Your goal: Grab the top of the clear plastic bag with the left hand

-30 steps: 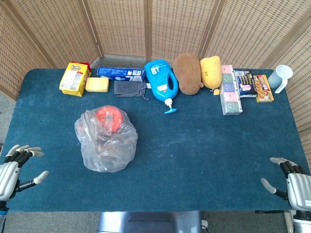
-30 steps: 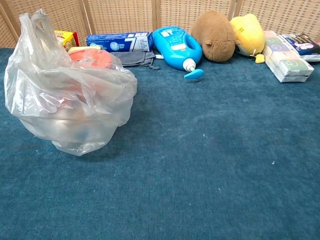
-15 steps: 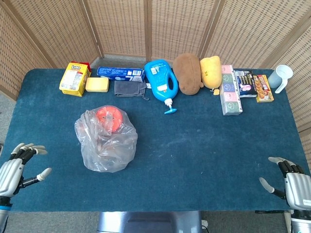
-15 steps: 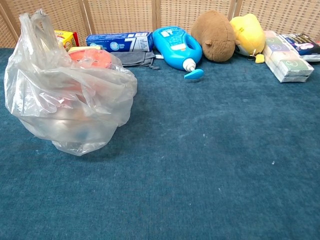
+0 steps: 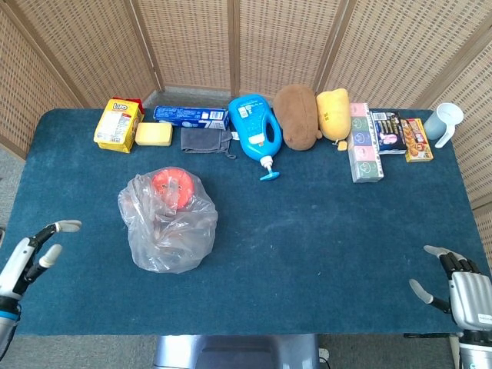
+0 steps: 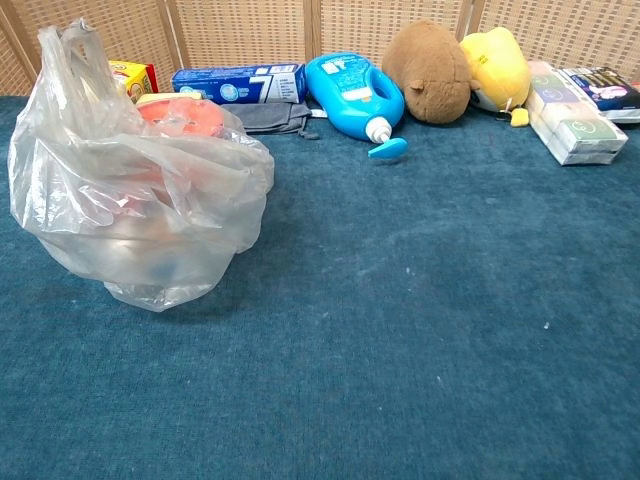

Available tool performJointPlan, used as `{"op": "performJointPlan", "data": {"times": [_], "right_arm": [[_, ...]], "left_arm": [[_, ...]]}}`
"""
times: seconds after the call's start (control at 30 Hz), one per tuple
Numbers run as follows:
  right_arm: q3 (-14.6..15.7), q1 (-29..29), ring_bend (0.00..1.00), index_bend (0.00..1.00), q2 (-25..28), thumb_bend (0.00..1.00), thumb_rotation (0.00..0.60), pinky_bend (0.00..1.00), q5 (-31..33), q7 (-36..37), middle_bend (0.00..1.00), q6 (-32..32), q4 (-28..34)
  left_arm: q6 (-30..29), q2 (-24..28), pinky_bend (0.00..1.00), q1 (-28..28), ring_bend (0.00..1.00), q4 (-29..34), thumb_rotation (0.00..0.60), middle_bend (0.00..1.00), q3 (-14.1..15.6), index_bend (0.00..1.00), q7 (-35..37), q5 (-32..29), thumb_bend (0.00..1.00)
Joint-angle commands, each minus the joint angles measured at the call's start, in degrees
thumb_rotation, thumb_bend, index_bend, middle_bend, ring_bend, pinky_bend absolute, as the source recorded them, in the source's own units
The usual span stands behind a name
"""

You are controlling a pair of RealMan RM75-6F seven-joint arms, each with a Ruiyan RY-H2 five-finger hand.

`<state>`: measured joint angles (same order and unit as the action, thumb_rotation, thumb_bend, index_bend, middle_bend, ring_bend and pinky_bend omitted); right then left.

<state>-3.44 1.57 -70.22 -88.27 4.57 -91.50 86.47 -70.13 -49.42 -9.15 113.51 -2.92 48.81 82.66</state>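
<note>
The clear plastic bag (image 5: 167, 223) stands on the blue table left of centre, with a red-orange object (image 5: 171, 187) inside. In the chest view the bag (image 6: 135, 190) fills the left side and its twisted top (image 6: 78, 42) sticks up. My left hand (image 5: 29, 257) hovers at the table's near left edge, well left of the bag, holding nothing, fingers apart. My right hand (image 5: 460, 284) sits at the near right corner, fingers spread and empty. Neither hand shows in the chest view.
Along the back edge lie a yellow box (image 5: 118, 124), a sponge (image 5: 153, 134), a blue carton (image 5: 191, 115), a grey cloth (image 5: 205, 140), a blue detergent bottle (image 5: 255, 131), two plush toys (image 5: 298, 115), several boxes (image 5: 366, 142) and a cup (image 5: 446, 123).
My left hand has turned edge-on and shifted slightly forward toward the bag's side. The right hand and the bag have stayed put.
</note>
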Motion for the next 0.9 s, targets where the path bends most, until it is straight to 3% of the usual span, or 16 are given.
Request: {"op": "performJointPlan", "data": {"times": [0.03, 0.2, 0.53, 0.9], "right_arm": [[0.0, 0.2, 0.3, 0.25, 0.1, 0.25, 0.0, 0.28, 0.0, 0.1, 0.32, -0.3, -0.1], [-0.1, 0.4, 0.31, 0.24, 0.3, 0.25, 0.0, 0.28, 0.0, 0.5, 0.32, -0.8, -0.1], [-0.1, 0.5, 0.31, 0.24, 0.5, 0.25, 0.0, 0.28, 0.2, 0.1, 0.32, -0.8, 0.2], [0.2, 1.4, 0.31, 0.24, 0.8, 0.25, 0.0, 0.28, 0.2, -0.6, 0.32, -2.0, 0.8]], "left_arm": [[7.0, 3.3, 0.09, -4.5, 0.14, -4.0, 0.028, 0.26, -2.0, 0.28, 23.7, 3.6, 0.1], [10.4, 4.9, 0.09, -7.6, 0.14, -6.6, 0.032, 0.26, -1.3, 0.21, 44.1, 8.6, 0.1], [13.8, 4.7, 0.09, -14.5, 0.14, -13.5, 0.031, 0.26, 1.0, 0.18, 75.3, 15.1, 0.1], [13.3, 1.0, 0.11, -21.0, 0.14, -20.4, 0.032, 0.23, 4.6, 0.15, 93.8, 20.3, 0.1]]}}
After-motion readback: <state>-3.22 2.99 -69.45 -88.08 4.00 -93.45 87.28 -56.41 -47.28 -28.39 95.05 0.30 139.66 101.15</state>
